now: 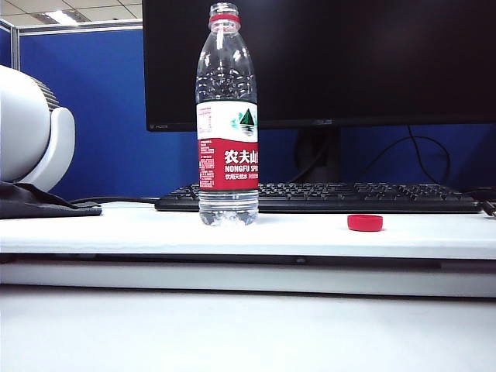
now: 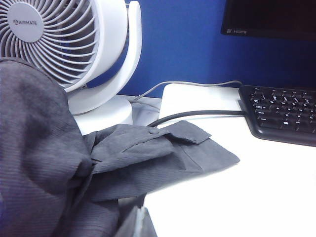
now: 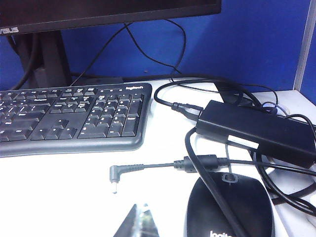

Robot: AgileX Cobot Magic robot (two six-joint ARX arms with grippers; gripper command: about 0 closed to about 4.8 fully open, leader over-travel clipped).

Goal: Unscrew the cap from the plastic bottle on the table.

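The plastic bottle stands upright on the table, left of centre in the exterior view. Its mouth is bare, with only the thin red neck ring around it. The red cap lies flat on the table to the bottle's right, apart from it. Neither arm appears in the exterior view. My left gripper is shut and empty, its tip over a grey cloth. My right gripper is also shut and empty, above the white table beside a black mouse. Neither wrist view shows the bottle or the cap.
A black keyboard and a monitor stand behind the bottle. A white fan and dark cloth sit at the left. A black power adapter with loose cables and a plug lie on the right side.
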